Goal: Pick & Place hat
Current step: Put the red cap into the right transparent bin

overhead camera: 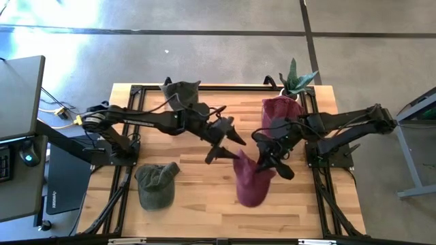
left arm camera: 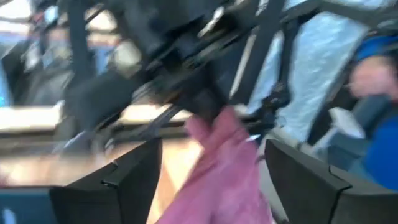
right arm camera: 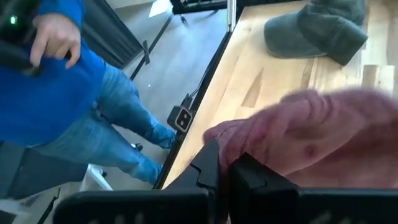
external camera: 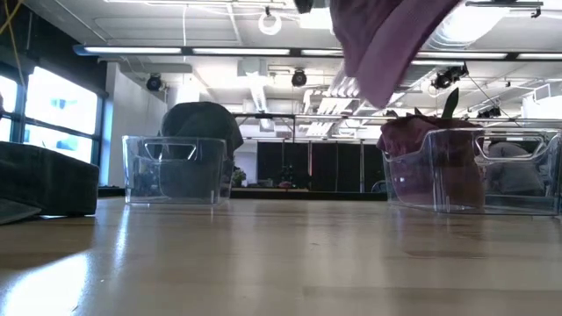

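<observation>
The right end effector (overhead camera: 267, 158) is positioned over the middle of the light wooden desk (overhead camera: 197, 204), with its fingers (right arm camera: 214, 171) closed on an edge of the soft maroon fabric hat (overhead camera: 251, 180). The maroon hat hangs from this grip, clear of the desk surface in the low view. The left end effector (overhead camera: 221, 146) is positioned just beside the maroon hat, on its left side; its fingers (left arm camera: 121, 177) are spread wide apart and hold nothing.

A grey-green cloth cap (overhead camera: 155, 184) lies flat on the desk near the front left. A dark grey hat (overhead camera: 180, 92) sits in a clear plastic bin (external camera: 176, 171) at the rear left. A second maroon hat (overhead camera: 281, 109) occupies a clear bin (external camera: 474, 171) at the rear right, next to a green potted plant (overhead camera: 296, 78).

A person in a blue top and jeans (right arm camera: 93, 106) stands beside the desk.
</observation>
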Motion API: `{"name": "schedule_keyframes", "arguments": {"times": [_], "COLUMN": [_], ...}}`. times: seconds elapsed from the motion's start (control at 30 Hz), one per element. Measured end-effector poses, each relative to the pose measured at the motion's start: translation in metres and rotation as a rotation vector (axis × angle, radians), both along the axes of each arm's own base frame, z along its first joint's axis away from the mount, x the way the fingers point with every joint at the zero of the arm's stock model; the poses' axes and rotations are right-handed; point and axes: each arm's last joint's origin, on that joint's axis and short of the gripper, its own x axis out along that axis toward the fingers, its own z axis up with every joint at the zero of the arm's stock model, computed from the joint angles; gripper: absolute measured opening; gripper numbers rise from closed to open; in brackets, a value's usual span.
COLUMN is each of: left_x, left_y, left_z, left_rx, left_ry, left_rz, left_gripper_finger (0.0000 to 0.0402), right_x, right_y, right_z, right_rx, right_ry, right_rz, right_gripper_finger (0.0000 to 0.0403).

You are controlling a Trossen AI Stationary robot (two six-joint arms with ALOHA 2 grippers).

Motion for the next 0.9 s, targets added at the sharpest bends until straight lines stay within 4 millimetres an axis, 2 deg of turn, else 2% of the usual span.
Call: {"name": "schedule_keyframes", "arguments": {"times": [0.13,0.3,0.43,0.6,0.73,0.9], "left_x": [0.009,0.021,0.022,0.021,0.02,0.018], "left_y": [-0.003,-0.001,0.0,-0.003,-0.006,-0.01], "left_z": [-0.008,-0.026,-0.028,-0.028,-0.028,-0.032], "left_rx": [-0.022,0.005,0.044,0.051,0.047,0.026], "left_ry": [-0.013,0.022,0.009,0.004,0.004,0.055], "left_rz": [-0.087,-0.01,0.023,-0.09,-0.132,-0.195], "left_gripper_finger": [0.0288,0.0289,0.0289,0.0282,0.0237,0.0136], "right_x": [0.001,0.003,0.004,0.004,0.004,0.004], "right_y": [-0.001,-0.001,-0.001,-0.001,-0.001,-0.001], "right_z": [0.0,0.003,0.005,0.005,0.005,0.005], "right_rx": [-0.004,-0.008,0.025,0.028,0.041,0.043], "right_ry": [0.003,-0.027,-0.033,-0.03,-0.017,-0.015], "right_rz": [-0.042,-0.062,-0.086,-0.098,-0.116,-0.117], "right_gripper_finger": [0.0004,0.0004,0.0004,0.0005,0.0006,0.0004]}}
